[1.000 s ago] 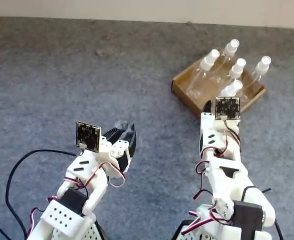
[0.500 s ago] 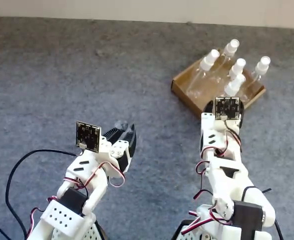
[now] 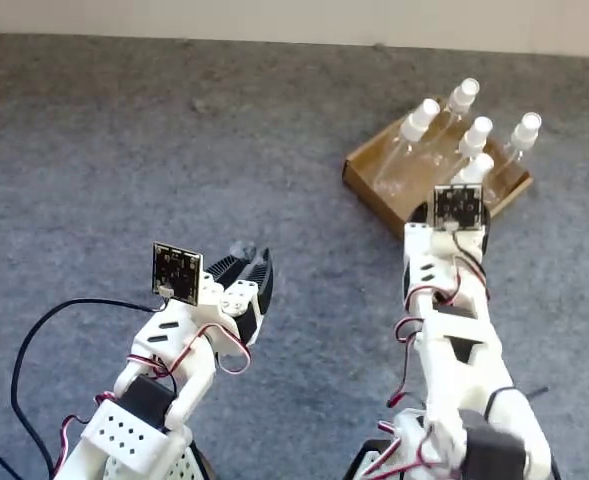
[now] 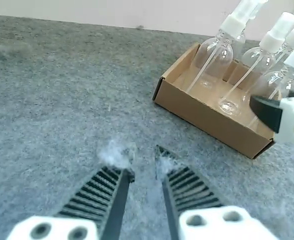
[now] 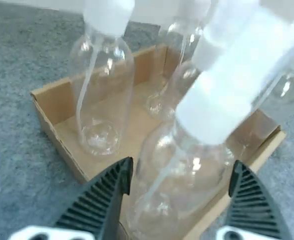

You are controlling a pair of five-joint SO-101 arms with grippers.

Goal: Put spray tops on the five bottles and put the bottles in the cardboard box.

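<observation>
The right gripper (image 5: 180,170) has its fingers (image 5: 104,197) spread to either side of a clear bottle (image 5: 186,150). The glass stands between them as they open, so I take it as being let go (actual contact at the pads is hard to make out). The bottle leans, its white spray top (image 5: 226,85) is already fitted, and its base sits at the near corner of the cardboard box (image 5: 52,107). Just beyond it, four more capped bottles (image 3: 421,118) stand upright inside the box. By that count all five tops are on and all five bottles are stowed, and what seems left is to finish letting go of this fifth one. Well away across the grey mat (image 3: 174,130), the left gripper (image 4: 144,175) hangs low with its fingers slightly parted and nothing between them.
</observation>
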